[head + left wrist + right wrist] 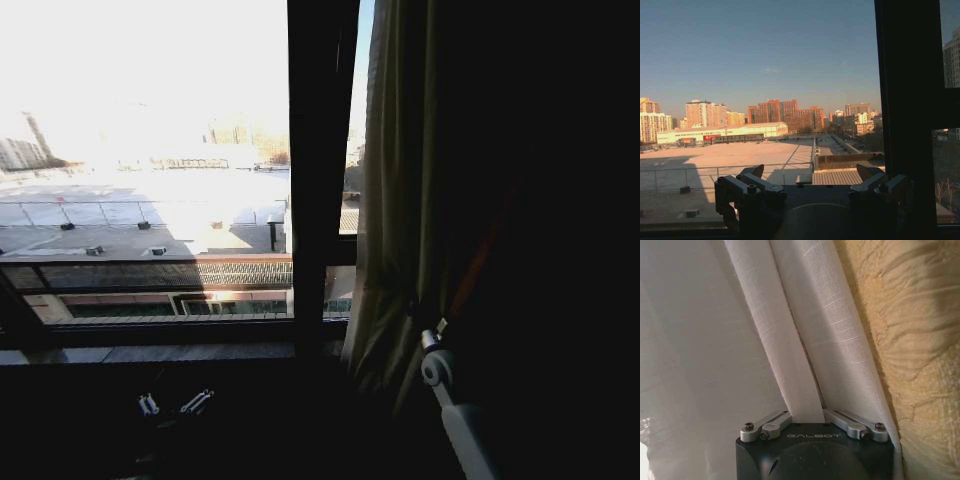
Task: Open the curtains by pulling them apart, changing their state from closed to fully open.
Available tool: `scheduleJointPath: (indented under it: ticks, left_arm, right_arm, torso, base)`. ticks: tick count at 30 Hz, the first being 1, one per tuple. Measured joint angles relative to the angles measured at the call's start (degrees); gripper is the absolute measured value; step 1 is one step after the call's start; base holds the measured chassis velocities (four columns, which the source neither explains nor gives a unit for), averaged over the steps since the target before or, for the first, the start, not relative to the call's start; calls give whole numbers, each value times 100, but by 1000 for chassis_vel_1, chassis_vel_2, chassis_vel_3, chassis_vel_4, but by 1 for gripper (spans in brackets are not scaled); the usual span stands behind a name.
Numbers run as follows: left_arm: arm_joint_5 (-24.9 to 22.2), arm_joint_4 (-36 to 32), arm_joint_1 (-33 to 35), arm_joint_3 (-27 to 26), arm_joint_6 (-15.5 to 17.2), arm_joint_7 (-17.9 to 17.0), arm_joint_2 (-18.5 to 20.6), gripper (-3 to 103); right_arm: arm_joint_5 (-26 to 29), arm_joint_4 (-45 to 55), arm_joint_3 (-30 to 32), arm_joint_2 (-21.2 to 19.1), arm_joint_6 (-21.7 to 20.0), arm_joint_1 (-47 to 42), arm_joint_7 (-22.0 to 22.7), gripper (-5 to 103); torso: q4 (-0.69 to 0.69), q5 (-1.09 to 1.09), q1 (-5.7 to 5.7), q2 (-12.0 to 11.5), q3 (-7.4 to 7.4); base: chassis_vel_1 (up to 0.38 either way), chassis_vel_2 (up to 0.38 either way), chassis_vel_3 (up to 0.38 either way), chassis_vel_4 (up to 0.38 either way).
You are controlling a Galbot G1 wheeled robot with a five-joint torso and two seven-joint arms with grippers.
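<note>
- We see the curtains gathered in thick folds on the right of the window, beside the dark window frame bar.
- Our right end effector is clamped on a white curtain fold, with coarse yellow fabric alongside.
- Our left end effector hangs open, facing the glass.

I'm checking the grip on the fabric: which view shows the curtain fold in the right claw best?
The right wrist view: a white curtain fold runs straight into the right claw, which is closed on it. The head view shows the curtain bunched and dark. The left wrist view faces the window.
</note>
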Motion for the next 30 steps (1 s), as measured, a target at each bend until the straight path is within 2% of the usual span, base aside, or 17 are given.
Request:
scheduleJointPath:
  ticks: [4, 12, 23, 26, 27, 28, 29, 30]
  left_arm:
    - [0, -2, 2, 25, -2, 0, -1, 100]
    - [3, 15, 56, 59, -23, -1, -3, 100]
    - [-8, 70, 58, 129, -68, -22, -4, 100]
    - [-19, 67, -5, 98, -47, -29, -5, 100]
    - [-19, 67, -5, 98, -47, -29, -5, 100]
    - [-19, 67, -61, 85, -16, -31, -4, 100]
    - [-20, 68, -107, 72, 20, -33, -4, 100]
    - [-20, 68, -107, 72, 20, -33, -4, 100]
  right_arm:
    - [50, -67, 65, 17, -54, 73, 306, 0]
    - [66, -343, 195, 98, -67, 211, 572, 0]
    - [58, -282, 173, 56, -77, 140, 491, 0]
    - [53, 205, 81, 18, -199, -179, 282, 16]
    - [53, 205, 81, 18, -199, -179, 282, 16]
    - [53, 411, 57, -3, -248, -330, 127, 21]
    - [51, 627, 44, -38, -285, -513, -96, 21]
    - [51, 627, 44, -38, -285, -513, -96, 21]
  torso:
    - [0, 0, 0, 0, 0]
    - [0, 1, 0, 0, 0]
    - [-2, 2, 0, 0, 0]
    - [-1, 2, 0, 0, 0]
    - [-1, 2, 0, 0, 0]
    - [-2, 3, 0, 0, 0]
    - [-2, 2, 0, 0, 0]
    - [-2, 2, 0, 0, 0]
  base:
    - [0, 0, 0, 0]
    - [0, 0, 0, 0]
    - [0, 0, 0, 0]
    - [0, 0, 0, 0]
    - [0, 0, 0, 0]
    - [0, 0, 0, 0]
    - [0, 0, 0, 0]
    - [0, 0, 0, 0]
